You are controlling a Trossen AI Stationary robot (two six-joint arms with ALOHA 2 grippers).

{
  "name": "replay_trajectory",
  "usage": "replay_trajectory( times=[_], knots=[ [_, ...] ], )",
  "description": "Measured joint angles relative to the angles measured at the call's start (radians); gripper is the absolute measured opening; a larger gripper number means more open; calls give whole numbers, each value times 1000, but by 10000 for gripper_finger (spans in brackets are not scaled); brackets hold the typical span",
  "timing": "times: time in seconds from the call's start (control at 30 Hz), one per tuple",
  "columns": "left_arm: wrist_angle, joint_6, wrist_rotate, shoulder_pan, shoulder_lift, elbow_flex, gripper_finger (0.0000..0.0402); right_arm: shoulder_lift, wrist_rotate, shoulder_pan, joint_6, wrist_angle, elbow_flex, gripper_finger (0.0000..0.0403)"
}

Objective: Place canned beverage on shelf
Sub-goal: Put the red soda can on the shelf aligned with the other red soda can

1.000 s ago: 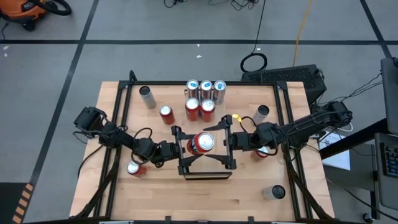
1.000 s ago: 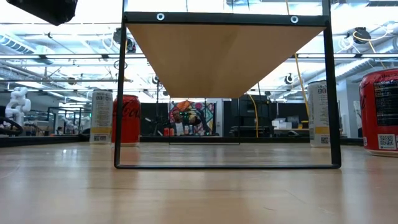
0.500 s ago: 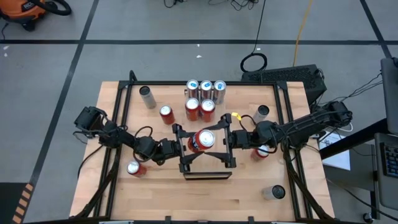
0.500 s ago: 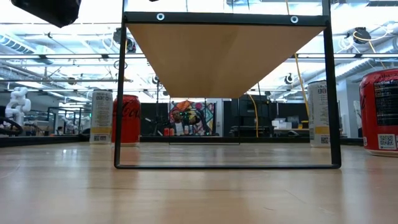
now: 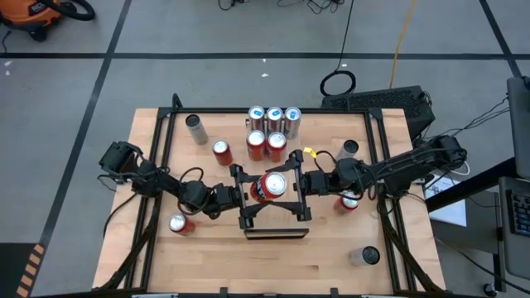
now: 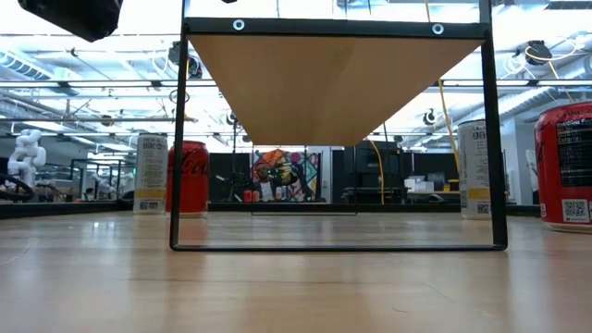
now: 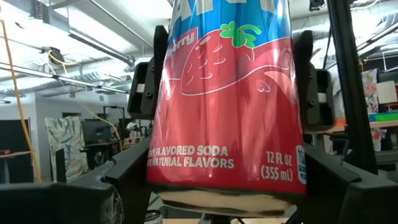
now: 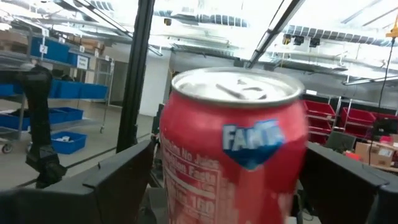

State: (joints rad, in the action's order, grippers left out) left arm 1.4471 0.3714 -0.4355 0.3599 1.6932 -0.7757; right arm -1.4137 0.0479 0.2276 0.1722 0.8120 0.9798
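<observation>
above the shelf (image 5: 277, 217), both the left pincer (image 5: 240, 195) and right pincer (image 5: 300, 184) grip the fanta can (image 5: 271, 187); the handover step judged next requires one to release.

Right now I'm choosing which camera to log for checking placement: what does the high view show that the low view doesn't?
Only the high view shows the red can held in the air above the shelf, with the left claw and the right claw close on either side, plus a cluster of cans elsewhere on the table. Only the low view shows the shelf's pale underside and the open space beneath it. Both show the shelf's black frame and loose cans standing on the table.
</observation>
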Motion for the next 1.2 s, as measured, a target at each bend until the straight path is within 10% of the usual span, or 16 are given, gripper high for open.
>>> replay_trajectory(
  times=[1.2],
  knots=[
    [-24,5,5,4,0,0,291,24,7,29,25,-135,50,352]
  ],
)
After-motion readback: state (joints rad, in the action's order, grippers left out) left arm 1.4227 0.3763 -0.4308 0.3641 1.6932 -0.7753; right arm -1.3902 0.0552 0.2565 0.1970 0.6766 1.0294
